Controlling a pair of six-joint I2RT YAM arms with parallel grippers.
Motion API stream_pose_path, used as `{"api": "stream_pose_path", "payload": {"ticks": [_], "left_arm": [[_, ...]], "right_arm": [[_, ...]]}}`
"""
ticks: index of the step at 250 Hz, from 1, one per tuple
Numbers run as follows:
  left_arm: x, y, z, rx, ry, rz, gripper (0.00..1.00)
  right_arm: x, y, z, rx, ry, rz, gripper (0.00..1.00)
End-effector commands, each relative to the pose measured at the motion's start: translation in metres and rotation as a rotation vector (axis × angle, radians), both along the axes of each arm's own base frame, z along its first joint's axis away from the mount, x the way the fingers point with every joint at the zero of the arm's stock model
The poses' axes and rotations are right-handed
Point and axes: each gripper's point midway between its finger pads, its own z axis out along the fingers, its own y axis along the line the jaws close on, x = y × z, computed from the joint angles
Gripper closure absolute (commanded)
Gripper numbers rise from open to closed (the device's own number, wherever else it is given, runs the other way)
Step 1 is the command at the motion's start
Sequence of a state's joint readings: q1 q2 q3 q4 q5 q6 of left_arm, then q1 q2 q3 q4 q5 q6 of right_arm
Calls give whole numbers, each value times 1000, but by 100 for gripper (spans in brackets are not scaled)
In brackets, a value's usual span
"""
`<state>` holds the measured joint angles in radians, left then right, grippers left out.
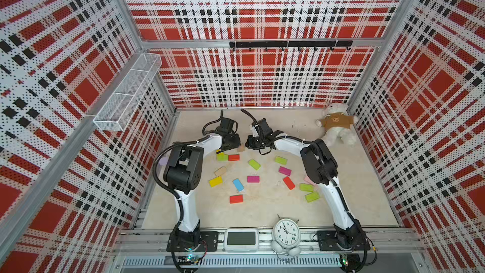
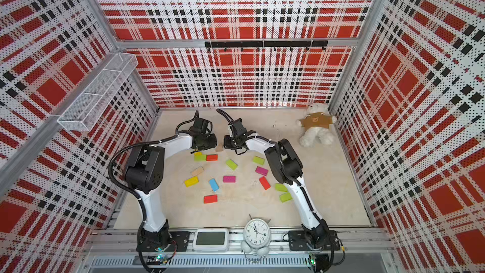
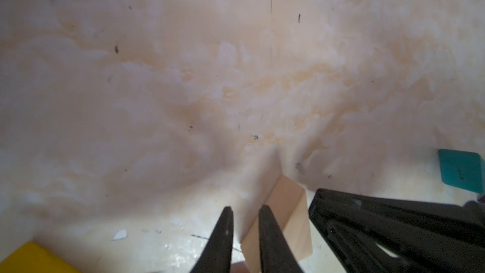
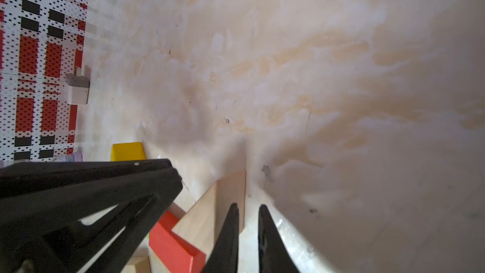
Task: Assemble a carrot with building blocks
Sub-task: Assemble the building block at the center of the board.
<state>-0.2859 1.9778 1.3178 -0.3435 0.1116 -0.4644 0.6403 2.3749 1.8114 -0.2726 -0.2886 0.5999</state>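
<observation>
A tan triangular block (image 1: 240, 149) (image 2: 219, 148) lies at the back middle of the table between both grippers. My left gripper (image 1: 234, 148) (image 3: 246, 210) is slightly open and empty, its tips just over the block's (image 3: 286, 206) edge. My right gripper (image 1: 248, 145) (image 4: 248, 207) is slightly open too, nothing clamped, tips over the opposite edge of the block (image 4: 204, 219). Close by lie a red block (image 1: 233, 157) (image 4: 173, 245), a lime green block (image 1: 222, 157) and a yellow block (image 3: 31, 258) (image 4: 127, 151). A teal block (image 3: 460, 170) shows in the left wrist view. Several more blocks are scattered nearer the front, among them a blue block (image 1: 238, 184) and a magenta block (image 1: 253, 179).
A teddy bear (image 1: 337, 124) sits in the back right corner. An alarm clock (image 1: 286, 232) and a white display unit (image 1: 241, 238) stand on the front rail. A wire basket (image 1: 128, 95) hangs on the left wall. A beige plug cube (image 4: 77, 91) rests by the wall.
</observation>
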Motion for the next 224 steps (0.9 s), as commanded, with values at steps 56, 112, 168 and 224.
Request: {"api": "stream_pose_path", "payload": {"ticks": [56, 112, 168, 224], "left_arm": [[1, -4, -6, 1, 9, -29, 78], [-2, -5, -10, 3, 24, -46, 78], [-6, -5, -11, 8, 32, -53, 78], [-10, -8, -9, 6, 32, -62, 80]], "right_arm": [[-2, 17, 1, 32, 0, 14, 83], [-6, 23, -1, 36, 8, 21, 83], [-7, 22, -1, 33, 8, 20, 83], [-8, 22, 1, 36, 10, 16, 83]]}}
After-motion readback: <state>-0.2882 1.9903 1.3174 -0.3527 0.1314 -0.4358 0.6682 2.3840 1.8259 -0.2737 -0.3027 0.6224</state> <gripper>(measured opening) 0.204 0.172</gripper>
